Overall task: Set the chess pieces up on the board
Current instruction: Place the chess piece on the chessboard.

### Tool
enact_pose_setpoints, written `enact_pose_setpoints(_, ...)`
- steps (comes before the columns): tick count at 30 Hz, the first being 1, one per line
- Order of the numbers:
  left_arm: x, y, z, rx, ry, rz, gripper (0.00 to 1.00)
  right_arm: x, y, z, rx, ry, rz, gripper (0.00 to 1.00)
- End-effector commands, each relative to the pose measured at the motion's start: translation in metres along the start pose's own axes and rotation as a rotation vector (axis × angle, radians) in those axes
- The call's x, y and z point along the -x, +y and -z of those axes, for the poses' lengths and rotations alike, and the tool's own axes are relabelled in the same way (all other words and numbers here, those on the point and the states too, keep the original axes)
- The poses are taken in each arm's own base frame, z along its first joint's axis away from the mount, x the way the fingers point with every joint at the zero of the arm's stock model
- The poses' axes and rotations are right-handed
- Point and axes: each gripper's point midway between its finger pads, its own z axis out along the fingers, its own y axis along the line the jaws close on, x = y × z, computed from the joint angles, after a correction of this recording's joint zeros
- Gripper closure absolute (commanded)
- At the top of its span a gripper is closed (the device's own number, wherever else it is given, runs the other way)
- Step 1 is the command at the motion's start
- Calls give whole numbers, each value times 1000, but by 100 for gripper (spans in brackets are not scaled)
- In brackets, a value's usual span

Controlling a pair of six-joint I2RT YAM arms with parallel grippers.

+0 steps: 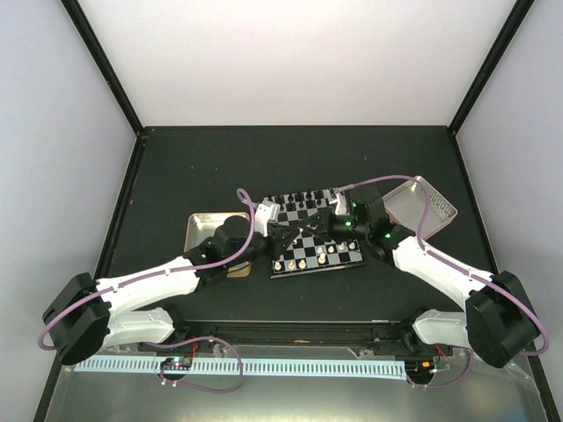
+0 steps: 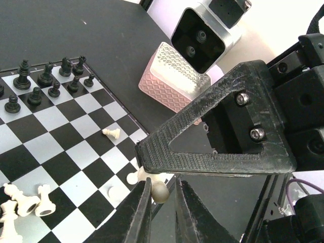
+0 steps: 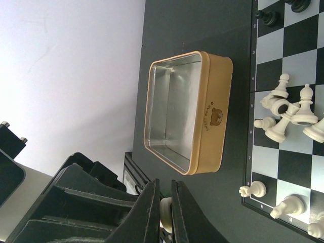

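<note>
At the bottom of the left wrist view we see the left gripper (image 2: 163,186), its fingers set close about a cream piece (image 2: 159,192); we cannot tell whether they grip it. The right gripper (image 3: 164,187) pinches that piece. The board (image 2: 76,109) fills the left, with black pieces (image 2: 45,76) upper left and cream pieces (image 2: 25,202) lower left.
</note>
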Motion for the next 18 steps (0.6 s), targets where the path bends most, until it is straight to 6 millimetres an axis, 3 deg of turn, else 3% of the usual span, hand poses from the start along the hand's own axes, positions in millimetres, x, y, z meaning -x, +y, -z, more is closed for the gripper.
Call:
enact_pose_setpoints(1, 20, -15, -2, -41, -47, -29, 88, -6, 5, 3, 20, 21, 20, 92)
enact_pose_setpoints(7, 18, -13, -6, -30, -31, -40, 87, -7, 6, 2, 28, 26, 18, 92)
enact_pose_setpoints(13, 18, -7, -8, 6, -26, -44, 77, -7, 8, 2, 36, 28, 22, 92)
enact_pose_setpoints(18, 20, -8, -9, 5, -27, -54, 85, -8, 9, 3, 40, 33, 23, 92)
